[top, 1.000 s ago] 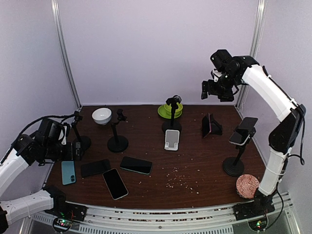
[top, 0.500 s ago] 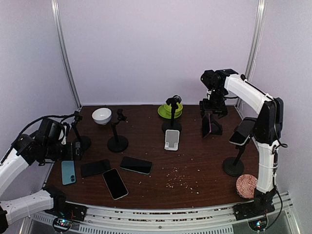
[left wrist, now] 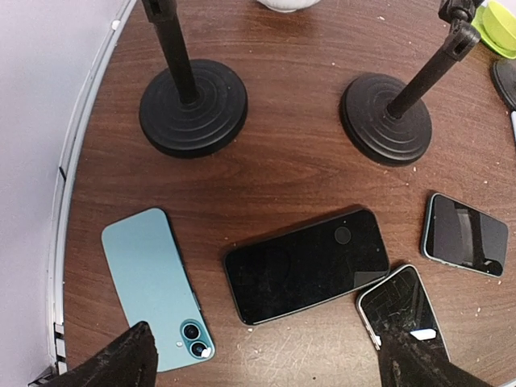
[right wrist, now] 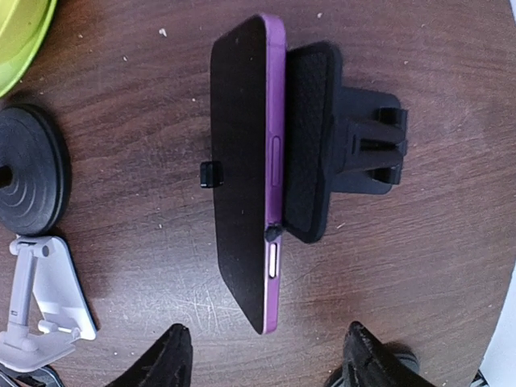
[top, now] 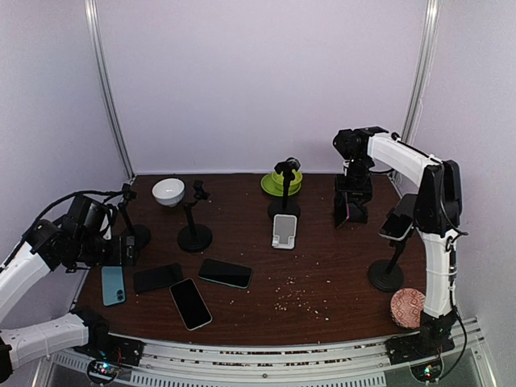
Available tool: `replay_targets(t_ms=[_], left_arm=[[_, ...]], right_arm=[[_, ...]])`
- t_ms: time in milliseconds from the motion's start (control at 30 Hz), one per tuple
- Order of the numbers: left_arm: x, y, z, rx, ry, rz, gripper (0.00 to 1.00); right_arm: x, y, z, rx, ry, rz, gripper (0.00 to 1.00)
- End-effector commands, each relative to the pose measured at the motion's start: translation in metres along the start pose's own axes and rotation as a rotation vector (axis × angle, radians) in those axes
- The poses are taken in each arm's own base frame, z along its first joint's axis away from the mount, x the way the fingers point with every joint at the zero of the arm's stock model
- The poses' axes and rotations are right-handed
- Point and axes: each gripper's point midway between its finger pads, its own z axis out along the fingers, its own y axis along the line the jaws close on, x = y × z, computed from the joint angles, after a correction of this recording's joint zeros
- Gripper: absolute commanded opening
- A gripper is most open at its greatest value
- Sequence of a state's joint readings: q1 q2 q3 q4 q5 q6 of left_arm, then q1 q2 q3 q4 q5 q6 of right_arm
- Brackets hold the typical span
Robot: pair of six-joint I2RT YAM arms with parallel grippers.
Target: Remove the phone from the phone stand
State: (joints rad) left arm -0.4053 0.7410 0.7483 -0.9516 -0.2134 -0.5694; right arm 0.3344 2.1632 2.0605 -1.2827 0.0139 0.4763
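Up close, in the right wrist view, we see the purple phone (right wrist: 242, 177) almost edge-on, its back resting against the black phone stand (right wrist: 310, 145) near the middle of the frame. The right gripper (right wrist: 266, 361) hangs over it with jaws spread wider than the phone. Only its two fingertips (right wrist: 173, 359) show, cut off by the lower edge, and neither touches the phone. In the top view, at upper right, this gripper hides the upper part of the phone and stand. A white stand (right wrist: 40, 298) is clipped at lower left. The left gripper (left wrist: 266, 367) hangs wide open over a teal phone (left wrist: 153, 282) and a black phone (left wrist: 306, 264), its fingers likewise cropped.
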Motion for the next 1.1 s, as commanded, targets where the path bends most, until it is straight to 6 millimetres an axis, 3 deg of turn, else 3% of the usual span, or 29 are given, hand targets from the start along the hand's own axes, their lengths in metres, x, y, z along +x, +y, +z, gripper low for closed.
replay_targets(t_ms=[0, 167, 500, 900, 1067], left_arm=[[-0.015, -0.001, -0.007, 0.002, -0.039, -0.018, 0.98], [-0.016, -0.001, -0.008, 0.001, -0.046, -0.019, 0.98], [-0.016, -0.001, -0.009, 0.005, -0.047, -0.018, 0.98], [-0.016, 0.0, -0.008, -0.005, -0.047, -0.019, 0.98], [-0.017, 0.0, -0.008, -0.008, -0.046, -0.019, 0.98]], right_arm=[[0.001, 0.005, 0.021, -0.035, 0.023, 0.011, 0.6], [0.0, 0.005, 0.03, -0.045, 0.036, 0.02, 0.53], [-0.006, -0.004, 0.045, -0.044, 0.051, 0.036, 0.49], [-0.009, 0.005, 0.054, -0.088, 0.057, 0.033, 0.4], [-0.014, 0.002, 0.053, -0.082, 0.035, 0.042, 0.29]])
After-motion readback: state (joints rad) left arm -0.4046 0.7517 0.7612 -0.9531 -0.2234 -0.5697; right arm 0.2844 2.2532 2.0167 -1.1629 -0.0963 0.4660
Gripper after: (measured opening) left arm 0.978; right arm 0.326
